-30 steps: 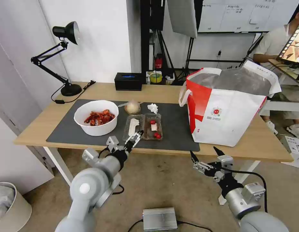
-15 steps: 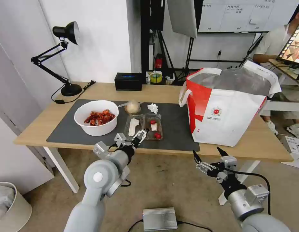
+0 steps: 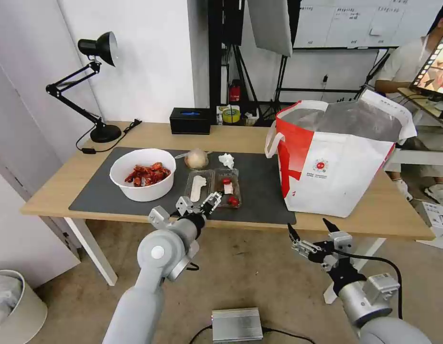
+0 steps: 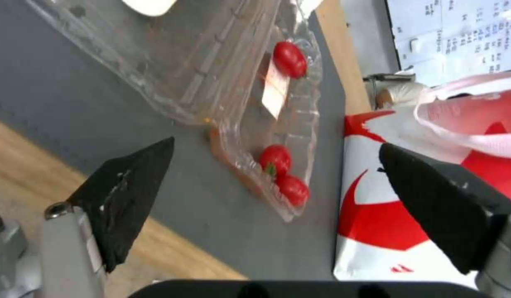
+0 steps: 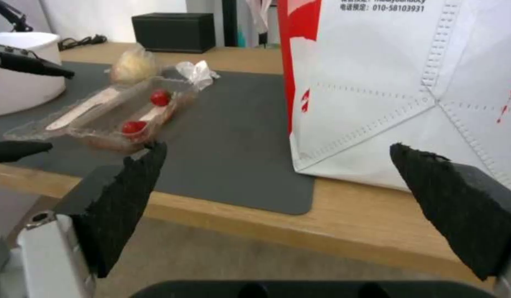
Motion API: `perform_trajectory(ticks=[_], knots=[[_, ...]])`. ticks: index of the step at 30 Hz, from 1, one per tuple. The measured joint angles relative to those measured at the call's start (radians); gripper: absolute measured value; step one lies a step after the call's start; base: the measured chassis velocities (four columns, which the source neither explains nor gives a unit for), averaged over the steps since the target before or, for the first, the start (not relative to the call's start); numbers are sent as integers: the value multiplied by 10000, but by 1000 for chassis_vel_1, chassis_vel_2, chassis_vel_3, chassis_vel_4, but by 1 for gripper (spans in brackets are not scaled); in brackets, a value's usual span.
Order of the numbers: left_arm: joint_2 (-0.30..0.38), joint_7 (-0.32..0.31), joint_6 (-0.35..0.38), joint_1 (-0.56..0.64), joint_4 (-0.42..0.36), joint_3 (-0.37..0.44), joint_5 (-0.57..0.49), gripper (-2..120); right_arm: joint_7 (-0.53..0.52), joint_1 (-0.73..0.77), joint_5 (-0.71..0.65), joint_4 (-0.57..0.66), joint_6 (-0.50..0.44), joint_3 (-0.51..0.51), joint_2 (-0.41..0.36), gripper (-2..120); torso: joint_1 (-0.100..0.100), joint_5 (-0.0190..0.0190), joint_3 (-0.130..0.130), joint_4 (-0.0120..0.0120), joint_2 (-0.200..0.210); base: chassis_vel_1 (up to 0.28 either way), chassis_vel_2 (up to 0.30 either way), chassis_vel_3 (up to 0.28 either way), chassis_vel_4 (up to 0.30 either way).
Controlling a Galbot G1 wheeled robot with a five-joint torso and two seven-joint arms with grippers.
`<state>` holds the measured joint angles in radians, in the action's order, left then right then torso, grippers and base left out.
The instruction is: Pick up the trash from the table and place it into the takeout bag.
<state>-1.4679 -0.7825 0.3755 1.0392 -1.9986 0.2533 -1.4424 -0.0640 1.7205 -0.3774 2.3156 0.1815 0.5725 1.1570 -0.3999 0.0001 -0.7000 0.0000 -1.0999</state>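
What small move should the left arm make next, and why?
Probably ease the left tool forward onto the clamshell tray's near edge. It hovers open at the mat's front, short of the tray, touching nothing. The right tool waits open just off the table's front edge.

The scene is viewed from above and in front by the head camera, with the whole table [image 3: 240, 138] taken in from some way off. The clamshell tray [image 4: 250, 103] is seen at close range by the left wrist camera, looking past it towards the takeout bag [image 4: 432, 182]. A low, near-level view across the table edge is given by the right wrist camera. Tray and bag are shared by all three views.
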Motion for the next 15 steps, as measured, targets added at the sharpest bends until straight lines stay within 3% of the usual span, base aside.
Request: perform_trajectory(ticks=[15], knots=[[-69,-281,-285,-198,286,17,223,100,4,-5,58,-97,-67,-78,73,100,0,-1,0,0,1,0,0,0,0]])
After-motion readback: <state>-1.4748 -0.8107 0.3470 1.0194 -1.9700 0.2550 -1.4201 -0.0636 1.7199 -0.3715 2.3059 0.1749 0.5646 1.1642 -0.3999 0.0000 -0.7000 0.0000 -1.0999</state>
